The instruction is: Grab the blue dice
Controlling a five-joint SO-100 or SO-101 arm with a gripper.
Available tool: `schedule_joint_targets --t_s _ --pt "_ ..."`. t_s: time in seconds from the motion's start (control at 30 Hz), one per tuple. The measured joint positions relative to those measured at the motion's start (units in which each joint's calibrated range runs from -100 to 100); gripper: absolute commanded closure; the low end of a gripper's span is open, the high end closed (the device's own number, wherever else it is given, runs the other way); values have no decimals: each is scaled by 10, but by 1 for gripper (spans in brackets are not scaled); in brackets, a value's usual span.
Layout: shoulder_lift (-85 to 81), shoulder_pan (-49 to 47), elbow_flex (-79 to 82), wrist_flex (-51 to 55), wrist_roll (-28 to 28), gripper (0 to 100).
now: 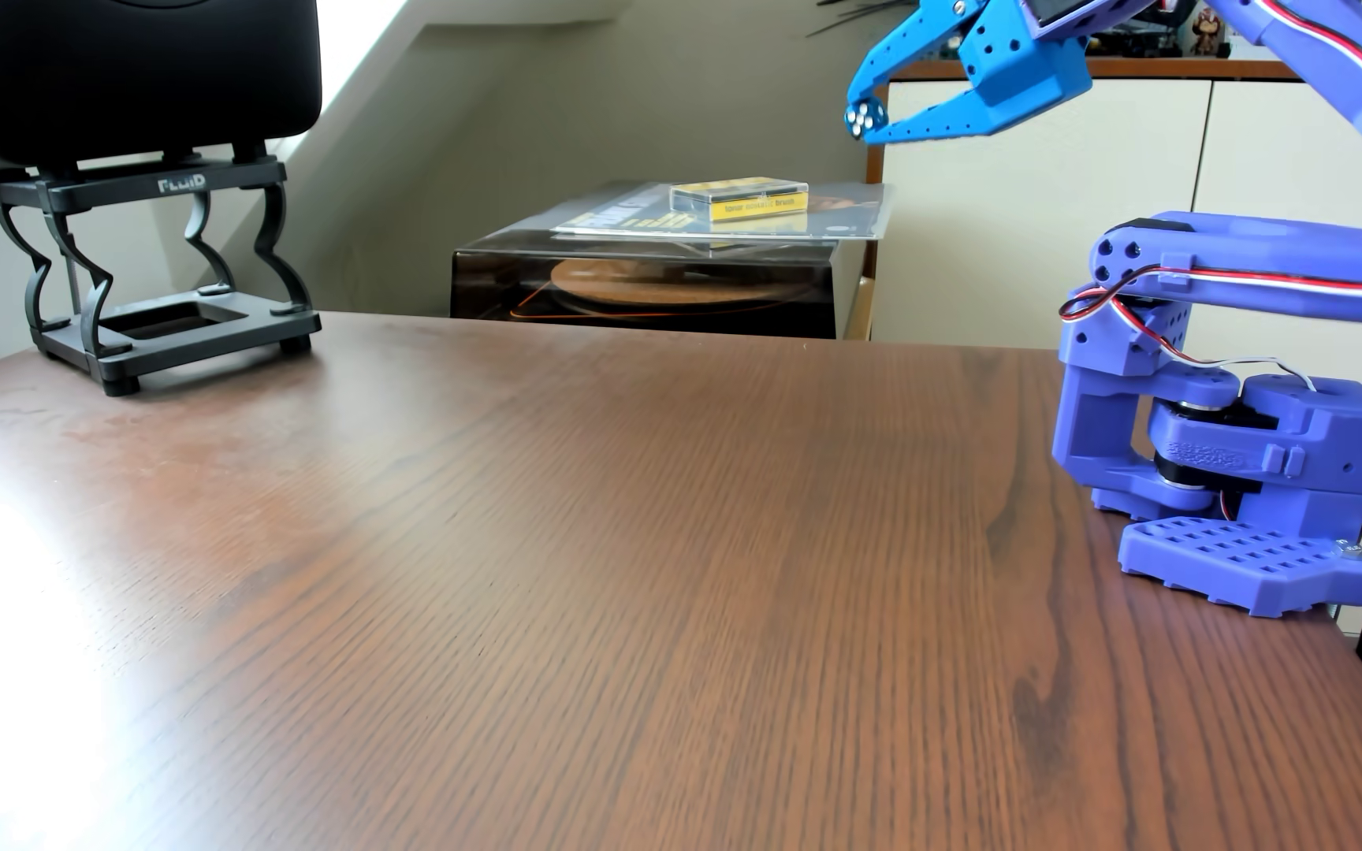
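The blue dice (864, 115) is a tiny dark blue cube with white pips, pinched between the tips of my bright blue gripper (860, 117) at the upper right of the view. The gripper is shut on it and holds it high in the air, well above the brown wooden table (579, 573). The upper finger (886, 49) curves down to the dice from above and the lower finger (931, 123) reaches it from the right. My arm runs off the top right corner.
My purple arm base (1234, 491) stands at the table's right edge. A black speaker on a stand (154, 270) sits at the far left corner. Behind the table is a turntable with a clear lid (645, 278) and a yellow cassette case (739, 199).
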Motion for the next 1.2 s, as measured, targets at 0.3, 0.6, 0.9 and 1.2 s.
schedule_joint_targets --t_s 0.3,0.6,0.9,1.2 --pt "-40 -6 12 0 15 85" --pt "-43 -7 31 0 25 85" --pt "-43 -7 31 0 25 85" --pt "-43 -27 34 0 25 85"
